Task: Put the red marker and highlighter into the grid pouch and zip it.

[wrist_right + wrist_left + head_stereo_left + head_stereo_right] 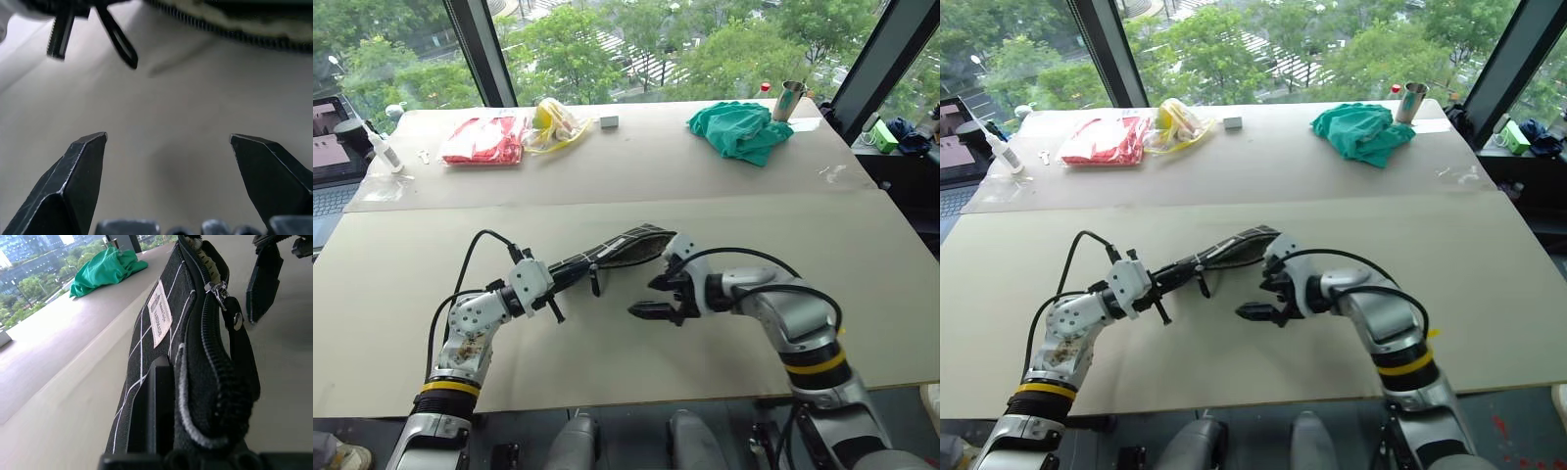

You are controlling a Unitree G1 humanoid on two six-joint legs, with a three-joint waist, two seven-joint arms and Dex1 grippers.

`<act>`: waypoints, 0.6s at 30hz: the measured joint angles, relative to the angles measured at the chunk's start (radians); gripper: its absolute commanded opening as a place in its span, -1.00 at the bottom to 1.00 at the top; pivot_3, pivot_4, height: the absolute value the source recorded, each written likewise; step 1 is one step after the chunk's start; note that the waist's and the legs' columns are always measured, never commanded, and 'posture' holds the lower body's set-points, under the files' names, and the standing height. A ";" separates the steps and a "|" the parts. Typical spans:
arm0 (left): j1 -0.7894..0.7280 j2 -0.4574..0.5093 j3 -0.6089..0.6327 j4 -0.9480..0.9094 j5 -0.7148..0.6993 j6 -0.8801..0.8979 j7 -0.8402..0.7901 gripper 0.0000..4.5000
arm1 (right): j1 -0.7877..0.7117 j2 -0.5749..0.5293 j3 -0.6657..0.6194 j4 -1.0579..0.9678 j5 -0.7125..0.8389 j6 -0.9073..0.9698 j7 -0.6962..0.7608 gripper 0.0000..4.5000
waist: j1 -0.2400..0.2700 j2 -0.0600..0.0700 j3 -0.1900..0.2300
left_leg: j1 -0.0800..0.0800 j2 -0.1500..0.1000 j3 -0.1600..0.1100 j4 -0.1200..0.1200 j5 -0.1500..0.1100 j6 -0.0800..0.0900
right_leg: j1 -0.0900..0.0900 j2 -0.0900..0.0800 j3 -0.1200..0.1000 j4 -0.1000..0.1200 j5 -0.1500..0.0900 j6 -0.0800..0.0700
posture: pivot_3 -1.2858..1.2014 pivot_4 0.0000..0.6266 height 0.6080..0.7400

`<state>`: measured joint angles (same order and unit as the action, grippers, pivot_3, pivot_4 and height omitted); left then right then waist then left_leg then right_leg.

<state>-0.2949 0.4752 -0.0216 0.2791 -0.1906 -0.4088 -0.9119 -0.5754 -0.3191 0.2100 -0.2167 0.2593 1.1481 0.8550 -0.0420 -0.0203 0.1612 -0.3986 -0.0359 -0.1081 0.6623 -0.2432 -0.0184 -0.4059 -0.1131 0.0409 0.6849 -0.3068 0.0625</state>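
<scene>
Pouch: grid pouch (625, 247) held off the table, mouth unzipped.
Left gripper (553, 282): clamped on its end.
Right gripper (653, 310): wide, empty, beside it.
Handling: probably light, floppy; take the pull cord (238, 333).

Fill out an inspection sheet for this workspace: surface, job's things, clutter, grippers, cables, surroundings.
Surface: pale table, a second tabletop behind it.
Job's things: grid pouch held off the table, zipper partly open, pull cord hanging; marker and highlighter nothing seen.
Clutter: red packet, yellow bag, green cloth, metal cup, white bottle, all on the far tabletop.
Grippers: left gripper shut on the pouch's end; right gripper open, empty, beside the pouch.
Cables: black cables looped along both arms.
Surroundings: windows with trees outside.
</scene>
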 measured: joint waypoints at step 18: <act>-0.008 0.000 0.000 0.000 -0.004 0.001 -0.003 -1.00 | -0.164 0.275 -0.064 0.102 0.119 0.124 -0.244 0.69 | -0.005 0.000 0.000 | 0.000 0.000 -0.003 0.000 0.000 0.000 | -0.001 0.000 0.000 0.002 0.000 0.000 | 0.03 -0.52 1.00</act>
<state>-0.3027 0.4749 -0.0220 0.2794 -0.1942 -0.4081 -0.9144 -0.7398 -0.0444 0.1462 -0.1151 0.3787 1.2721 0.6108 -0.0470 -0.0200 0.1610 -0.3985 -0.0358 -0.1113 0.6621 -0.2432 -0.0184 -0.4070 -0.1130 0.0405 0.6867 -0.3068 0.0624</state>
